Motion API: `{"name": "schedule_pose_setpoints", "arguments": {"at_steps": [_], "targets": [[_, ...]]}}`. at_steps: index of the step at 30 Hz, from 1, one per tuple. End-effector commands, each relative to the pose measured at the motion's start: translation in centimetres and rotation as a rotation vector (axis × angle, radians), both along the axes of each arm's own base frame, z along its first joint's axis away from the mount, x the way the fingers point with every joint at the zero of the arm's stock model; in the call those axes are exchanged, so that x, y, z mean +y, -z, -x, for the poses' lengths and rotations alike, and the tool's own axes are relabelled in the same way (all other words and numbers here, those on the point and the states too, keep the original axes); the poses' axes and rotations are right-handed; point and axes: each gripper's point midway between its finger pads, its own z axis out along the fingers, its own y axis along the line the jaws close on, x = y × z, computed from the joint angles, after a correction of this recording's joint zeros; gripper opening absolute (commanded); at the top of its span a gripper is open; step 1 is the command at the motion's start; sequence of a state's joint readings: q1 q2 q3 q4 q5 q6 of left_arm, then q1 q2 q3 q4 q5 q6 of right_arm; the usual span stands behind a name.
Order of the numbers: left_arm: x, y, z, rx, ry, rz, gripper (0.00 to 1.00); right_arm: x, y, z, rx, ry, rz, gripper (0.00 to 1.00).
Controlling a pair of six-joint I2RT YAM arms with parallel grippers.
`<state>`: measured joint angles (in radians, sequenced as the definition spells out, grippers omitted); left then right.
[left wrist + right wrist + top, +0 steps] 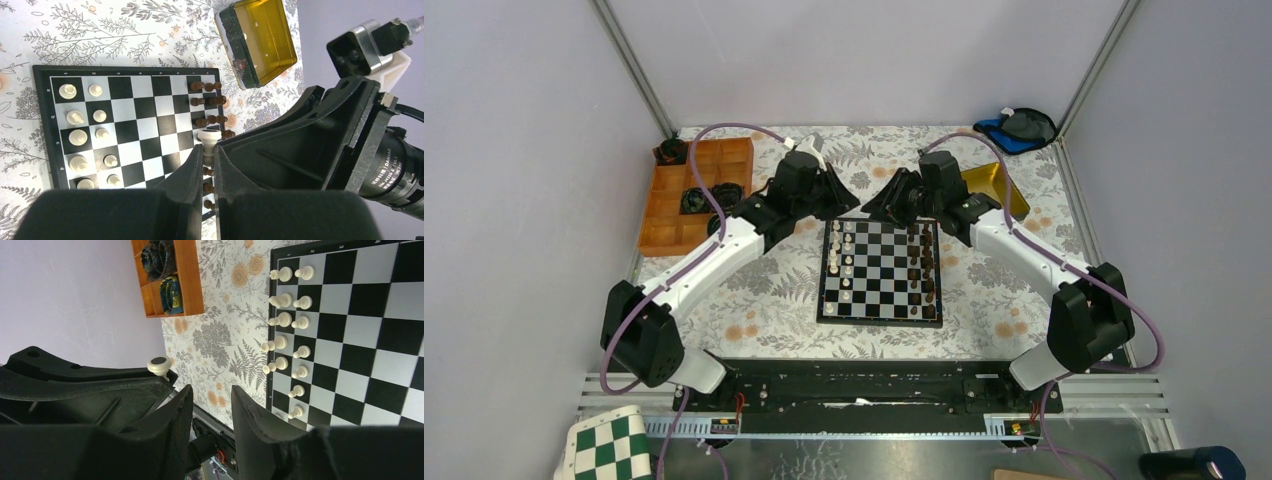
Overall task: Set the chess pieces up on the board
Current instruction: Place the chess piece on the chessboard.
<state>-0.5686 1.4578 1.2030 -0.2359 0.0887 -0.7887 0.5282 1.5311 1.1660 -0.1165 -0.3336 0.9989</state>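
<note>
We read this as the carrying step. Our left gripper (209, 155) has its fingers pressed onto a white piece (209, 136), pinching it by the stem with the base poking out past the tips. The piece hangs in the air by the board's far edge, nearer the side where the white pieces stand. Our right gripper (212, 400), close by, has its fingers spread with nothing between them. The other white pieces (280, 301) fill two files on that side (the back file looks gapped toward the near edge). Next, we judge, the left arm must pick a vacant back square, and lower the piece upright without clipping its neighbours.
</note>
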Motion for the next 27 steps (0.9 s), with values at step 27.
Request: {"name": "schedule_pose_setpoints", "arguments": {"at_steps": [27], "targets": [[1.7,-0.6,13.6,0.734,0.010,0.275,0.00,-8.6,-0.3,-2.0,-0.158,0.170,0.350,0.41]]}}
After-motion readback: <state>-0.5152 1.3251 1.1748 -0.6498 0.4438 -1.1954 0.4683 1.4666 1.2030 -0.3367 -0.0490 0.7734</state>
